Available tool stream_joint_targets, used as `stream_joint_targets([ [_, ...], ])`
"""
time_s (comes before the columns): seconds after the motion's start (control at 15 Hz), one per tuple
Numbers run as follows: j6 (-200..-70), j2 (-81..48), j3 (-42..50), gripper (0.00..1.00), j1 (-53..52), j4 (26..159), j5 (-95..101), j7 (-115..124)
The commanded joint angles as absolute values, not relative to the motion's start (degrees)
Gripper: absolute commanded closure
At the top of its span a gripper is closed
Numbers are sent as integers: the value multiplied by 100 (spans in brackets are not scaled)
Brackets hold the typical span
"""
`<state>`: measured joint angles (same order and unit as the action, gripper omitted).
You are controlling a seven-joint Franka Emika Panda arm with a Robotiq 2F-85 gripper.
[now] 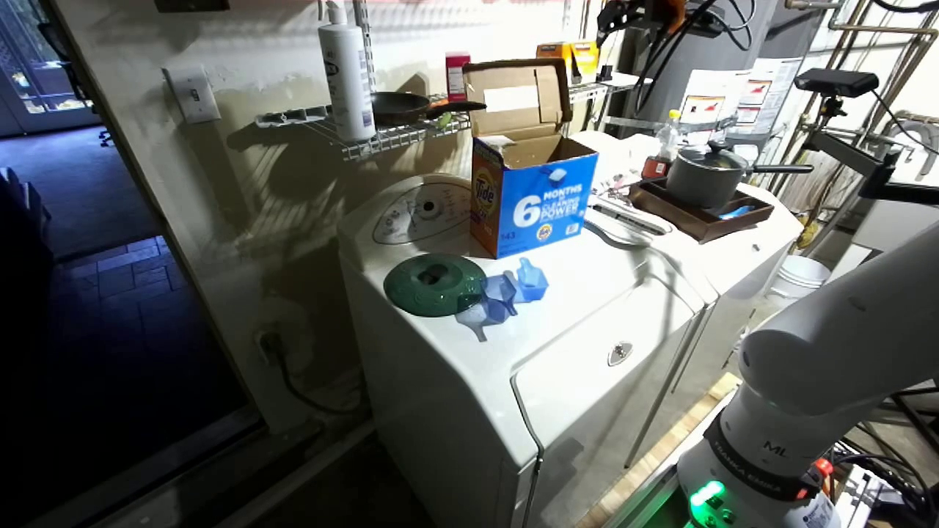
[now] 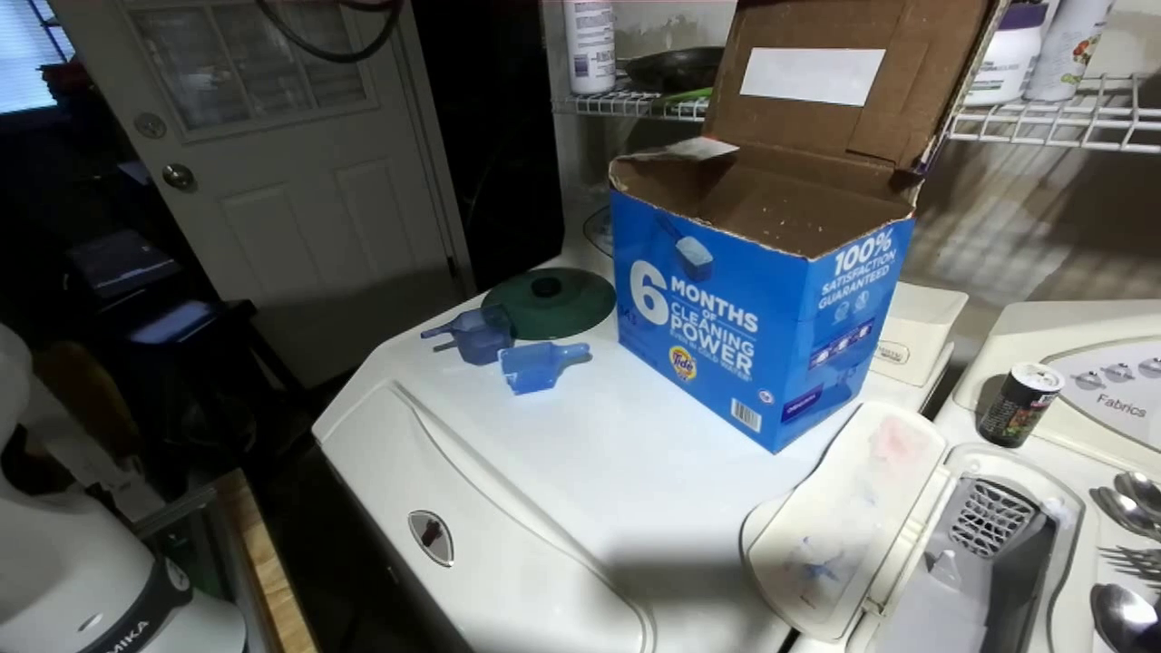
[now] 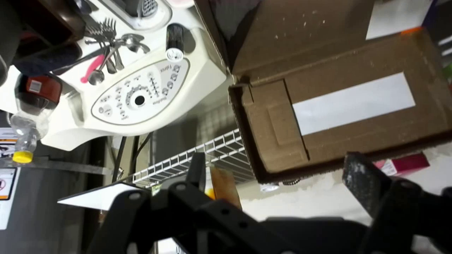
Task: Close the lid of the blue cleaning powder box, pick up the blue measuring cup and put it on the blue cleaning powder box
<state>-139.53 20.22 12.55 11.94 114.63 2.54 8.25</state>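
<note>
The blue cleaning powder box [image 1: 543, 209] [image 2: 707, 308] stands upright and open on the white washer in both exterior views. Its brown lid [image 1: 513, 95] [image 2: 807, 109] stands up at the back. The wrist view shows the lid [image 3: 353, 102] and the brown inside of the box [image 3: 300, 35]. Two translucent blue measuring cups lie in front of the box: a darker one [image 1: 500, 297] [image 2: 481, 334] by the green disc and a lighter one [image 1: 532, 281] [image 2: 535, 367]. My gripper [image 3: 278, 173] is open and empty, with the lid beyond its fingers; it partly shows at the top of an exterior view [image 1: 623, 18].
A green disc [image 1: 433, 284] [image 2: 553, 304] lies beside the box. A wire shelf [image 1: 411, 136] behind holds a white bottle [image 1: 346, 81] and a pan [image 1: 400, 108]. A pot [image 1: 708, 176] in a brown tray [image 1: 700, 231], a black can [image 2: 1020, 404] and cutlery [image 3: 109, 42] stand alongside.
</note>
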Motion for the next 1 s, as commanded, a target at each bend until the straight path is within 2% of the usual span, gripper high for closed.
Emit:
stream_joint_targets([
  [0.0, -13720, 1109, 1150, 0, 1256, 10214, 218, 1093],
  [0.07, -13940, 1605, 1201, 0, 1248, 10910, 215, 893],
  [0.53, -13944, 1075, 1190, 0, 1252, 10293, 265, 986],
  [0.93, -13355, 109, 1351, 0, 1047, 9190, -761, 0],
])
